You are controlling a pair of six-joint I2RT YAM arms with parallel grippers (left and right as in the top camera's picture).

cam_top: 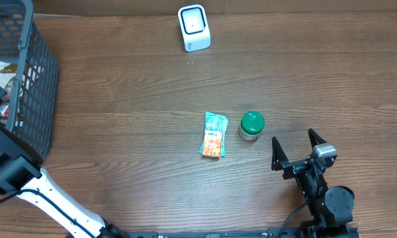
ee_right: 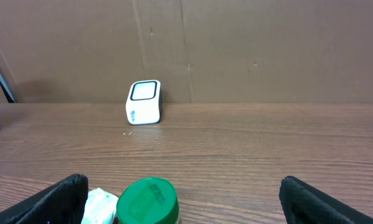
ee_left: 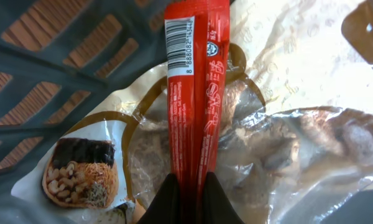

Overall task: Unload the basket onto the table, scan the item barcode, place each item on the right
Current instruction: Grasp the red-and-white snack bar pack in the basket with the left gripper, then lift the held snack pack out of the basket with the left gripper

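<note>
Left wrist view: the left gripper [ee_left: 186,186] has its jaws pinched together on the near end of a red packet [ee_left: 196,81]. The packet lies inside the basket [ee_left: 43,56] at the desk's left edge, on top of crinkled clear-and-gold wrappers [ee_left: 286,143]. Its barcode [ee_left: 176,46] sits at the far end, facing up.

The right gripper [cam_top: 293,140] rests near the desk's front right corner with its jaws spread wide and nothing in them. A green-lidded jar [cam_top: 251,125] and a snack pouch [cam_top: 214,134] lie just beyond it, mid-desk.

The hold looks thin. It catches only a narrow strip of a slick, floppy packet, so the packet could slide out on the lift or swing and fold.

The wrappers underneath touch the packet and may cling and come up with it.

The basket's wall is close, and its grid could snag the free end on the way out.

The scanner [cam_top: 194,28] stands at the desk's far edge, well apart from the basket. If the packet droops or twists on the way across, the barcode could end up turned away from the scanner's face.
</note>
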